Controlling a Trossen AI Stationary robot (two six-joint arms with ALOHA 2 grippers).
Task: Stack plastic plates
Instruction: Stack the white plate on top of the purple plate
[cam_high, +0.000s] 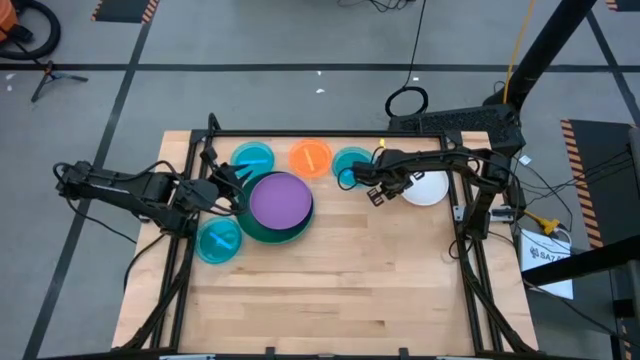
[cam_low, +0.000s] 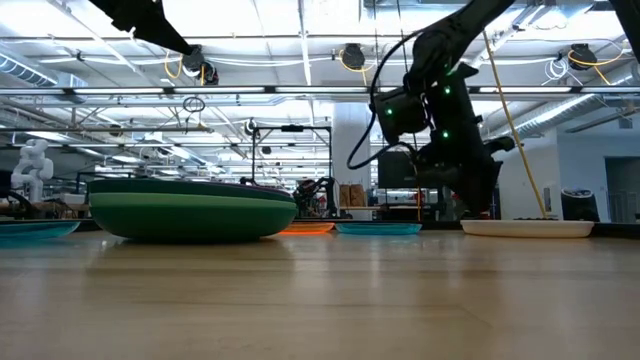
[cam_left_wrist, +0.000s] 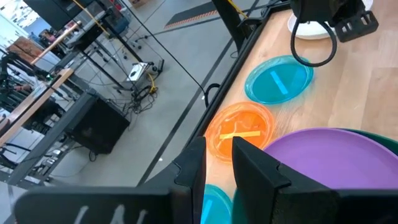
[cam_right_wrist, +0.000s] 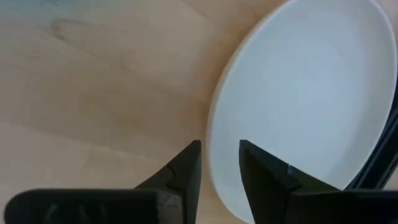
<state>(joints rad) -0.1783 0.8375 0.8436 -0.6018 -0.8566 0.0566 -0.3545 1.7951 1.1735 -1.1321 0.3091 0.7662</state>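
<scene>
A stack with a purple plate (cam_high: 281, 200) on top of green plates (cam_low: 190, 208) rests on the table left of centre. Single plates lie flat around it: three translucent blue ones (cam_high: 252, 158) (cam_high: 220, 240) (cam_high: 352, 163), an orange one (cam_high: 311, 157) and a white one (cam_high: 428, 188). My left gripper (cam_high: 232, 180) (cam_left_wrist: 217, 171) hovers at the stack's far-left edge, open by a narrow gap and holding nothing. My right gripper (cam_high: 378, 192) (cam_right_wrist: 221, 165) is open above the white plate's left rim (cam_right_wrist: 214, 143), one finger to each side of it. I see no touch.
A black frame (cam_high: 300, 133) runs along the table's far and side edges. The white plate lies close to the right frame post (cam_high: 470, 200). Bare wood (cam_high: 340, 290) spans the near half of the table. Cables and equipment lie on the floor beyond the far edge.
</scene>
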